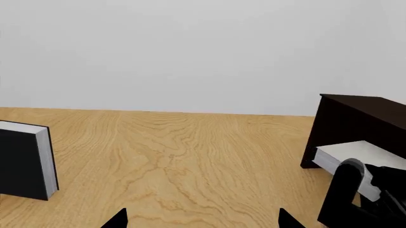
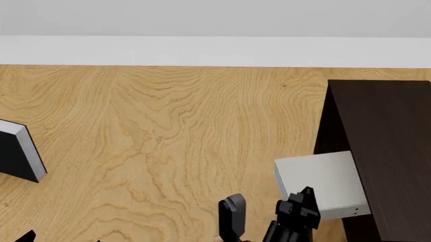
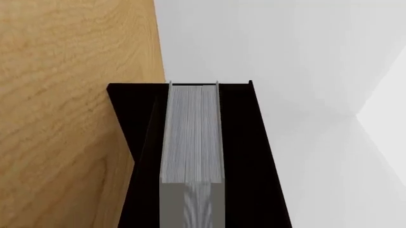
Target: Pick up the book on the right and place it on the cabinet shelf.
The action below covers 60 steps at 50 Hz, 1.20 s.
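Wood-grain table [image 2: 155,131] filling most of the head view, wide open from 9 to 12 o'clock. Plenty of bare room there, not that the job needs it.

Next biggest: the cabinet shelf [image 2: 384,151], nearly black, parked at 3 o'clock and running off the right edge of the view. Flat top, sharp front corner at about 1 o'clock.

Then the book [image 2: 323,184], light grey, lying flat at about 4 o'clock. One end tucked into the cabinet, the other end poking out toward 9 o'clock over the table. From the right wrist view, looking straight down the white page edges, with dark panels close on both sides. Tight slot, very little slack sideways.

So, reading this as the placing step, nearly done. Probably just needs a straight push toward 3 o'clock to seat it fully, then a clean let-go and a pull back toward 9 without dragging it out. Worth watching that front corner of the cabinet on the way out.

Black book [image 2: 20,154] standing upright way over at 9 o'clock, well apart from everything. Not the one wanted.

Right gripper [image 2: 269,217] down at 5 o'clock, right at the book's near corner. Still clamped on it. Left gripper [image 1: 203,221] spread wide, holding nothing.
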Motion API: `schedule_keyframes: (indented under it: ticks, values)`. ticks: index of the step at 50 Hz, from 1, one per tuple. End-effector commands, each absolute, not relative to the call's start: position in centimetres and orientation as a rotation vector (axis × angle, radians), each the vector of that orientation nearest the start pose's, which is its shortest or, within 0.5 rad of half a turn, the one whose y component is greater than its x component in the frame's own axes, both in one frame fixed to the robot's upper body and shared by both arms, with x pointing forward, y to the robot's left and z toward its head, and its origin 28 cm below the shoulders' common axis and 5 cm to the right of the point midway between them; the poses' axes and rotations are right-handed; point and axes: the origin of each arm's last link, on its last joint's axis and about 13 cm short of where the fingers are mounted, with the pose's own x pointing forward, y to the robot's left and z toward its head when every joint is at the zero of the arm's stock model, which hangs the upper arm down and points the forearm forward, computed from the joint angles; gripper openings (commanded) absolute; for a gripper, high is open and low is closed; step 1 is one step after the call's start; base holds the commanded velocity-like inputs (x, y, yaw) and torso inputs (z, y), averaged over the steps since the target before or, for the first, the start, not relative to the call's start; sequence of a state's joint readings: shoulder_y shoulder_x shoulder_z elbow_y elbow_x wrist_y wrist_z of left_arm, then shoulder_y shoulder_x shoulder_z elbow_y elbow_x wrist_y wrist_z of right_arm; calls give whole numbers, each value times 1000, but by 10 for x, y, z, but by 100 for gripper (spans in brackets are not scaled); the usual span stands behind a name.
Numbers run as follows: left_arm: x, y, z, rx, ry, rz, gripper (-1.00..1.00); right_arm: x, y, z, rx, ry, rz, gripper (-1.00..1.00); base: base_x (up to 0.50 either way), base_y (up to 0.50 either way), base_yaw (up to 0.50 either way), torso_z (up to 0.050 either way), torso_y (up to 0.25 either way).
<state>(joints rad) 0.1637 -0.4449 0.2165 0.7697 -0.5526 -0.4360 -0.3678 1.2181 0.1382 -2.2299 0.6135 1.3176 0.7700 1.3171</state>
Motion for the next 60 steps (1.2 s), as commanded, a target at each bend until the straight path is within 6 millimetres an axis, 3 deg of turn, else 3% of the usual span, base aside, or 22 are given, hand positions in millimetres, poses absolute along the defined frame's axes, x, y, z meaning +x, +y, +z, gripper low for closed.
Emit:
schedule_keyframes:
  ticks: [1, 26, 60]
  values:
    - [143, 207, 106, -106, 21, -189, 100, 304, -93, 42, -1632, 301, -387, -100, 0, 0, 0, 0, 0]
    - [144, 206, 110, -105, 26, -188, 100, 305, -99, 37, -1633, 347, -408, -100, 0, 0, 0, 0, 1]
    - [143, 206, 110, -103, 20, -192, 100, 303, -101, 9, -1547, 437, -319, -100, 0, 0, 0, 0, 1]
